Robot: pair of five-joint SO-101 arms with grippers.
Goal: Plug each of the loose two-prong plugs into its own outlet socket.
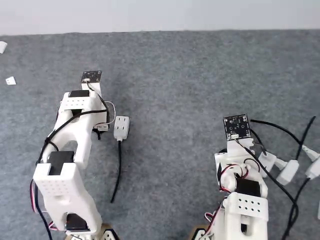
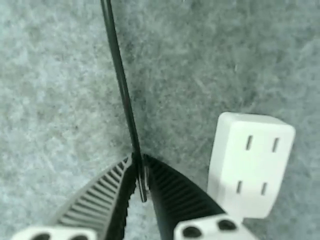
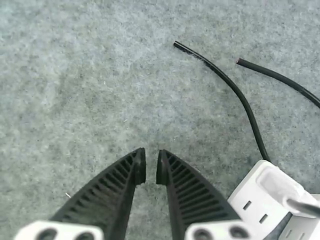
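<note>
- Left gripper (image 2: 139, 167) pinches a black cord (image 2: 117, 75), its end showing past the fingertips, just beside the white outlet block (image 2: 250, 165).
- Right gripper (image 3: 150, 165) pressed nearly together, empty, over open desk (image 3: 75, 75); plugged outlet (image 3: 255, 200) cut off nearby.

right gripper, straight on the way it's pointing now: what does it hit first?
Likely bare carpet: the right gripper tilts down at it with nothing between. The black cable end lies just off that line, though depth is unclear.
</note>
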